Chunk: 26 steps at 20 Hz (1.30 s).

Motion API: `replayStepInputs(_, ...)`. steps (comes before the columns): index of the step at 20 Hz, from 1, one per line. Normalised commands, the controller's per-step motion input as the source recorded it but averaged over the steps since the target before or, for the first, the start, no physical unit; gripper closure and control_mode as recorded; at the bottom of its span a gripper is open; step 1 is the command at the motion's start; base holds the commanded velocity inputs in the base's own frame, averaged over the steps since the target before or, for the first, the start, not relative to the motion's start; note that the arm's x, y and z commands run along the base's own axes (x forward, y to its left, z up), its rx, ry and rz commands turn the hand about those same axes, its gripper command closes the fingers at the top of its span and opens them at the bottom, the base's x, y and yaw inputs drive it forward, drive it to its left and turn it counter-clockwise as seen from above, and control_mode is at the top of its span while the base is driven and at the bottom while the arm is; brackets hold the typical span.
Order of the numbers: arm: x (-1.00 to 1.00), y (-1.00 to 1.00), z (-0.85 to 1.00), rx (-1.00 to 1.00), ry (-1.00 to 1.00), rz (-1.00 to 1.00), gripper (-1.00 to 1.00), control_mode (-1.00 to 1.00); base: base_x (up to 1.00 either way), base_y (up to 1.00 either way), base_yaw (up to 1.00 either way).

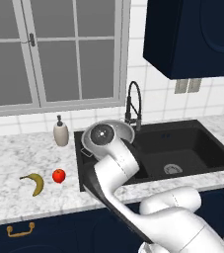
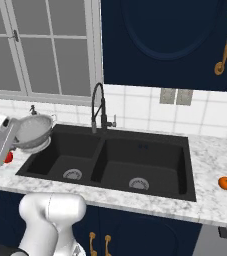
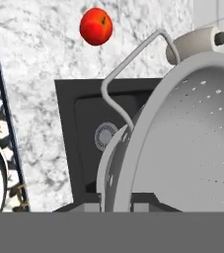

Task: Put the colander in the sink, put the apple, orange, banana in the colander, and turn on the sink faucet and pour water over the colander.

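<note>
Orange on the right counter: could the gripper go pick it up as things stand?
Probably not yet. The gripper is shut on the colander, tilted above the left basin of the sink, and the orange lies on the counter beyond the sink's far right rim.

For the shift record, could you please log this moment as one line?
claw: shut on colander | colander: tilted, over sink's left edge | apple, banana: left counter | orange: right counter

one colander (image 2: pixel 34 131), one apple (image 1: pixel 58 175), one orange (image 2: pixel 226 183), one banana (image 1: pixel 34 182)
</note>
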Motion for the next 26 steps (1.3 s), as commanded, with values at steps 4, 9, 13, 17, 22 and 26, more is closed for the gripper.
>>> replayStepInputs(4,0.51,0.0,-0.56,0.0,0.11,0.0,1.0,-1.0,0.0,0.0,0.0)
replayStepInputs(9,0.48,0.0,-0.5,0.0,0.16,0.0,1.0,-1.0,0.0,0.0,0.0)
replayStepInputs(13,0.48,0.0,-0.38,0.0,0.19,-0.05,1.0,-1.0,0.0,0.0,0.0)
replayStepInputs(17,0.41,0.0,-0.39,-0.01,0.16,-0.08,1.0,-1.0,0.0,0.0,0.0)
replayStepInputs(22,0.49,0.0,-0.42,-0.05,0.08,-0.1,1.0,-1.0,0.0,0.0,0.0)
replayStepInputs(26,0.49,0.0,-0.46,-0.08,0.04,-0.1,1.0,-1.0,0.0,0.0,0.0)
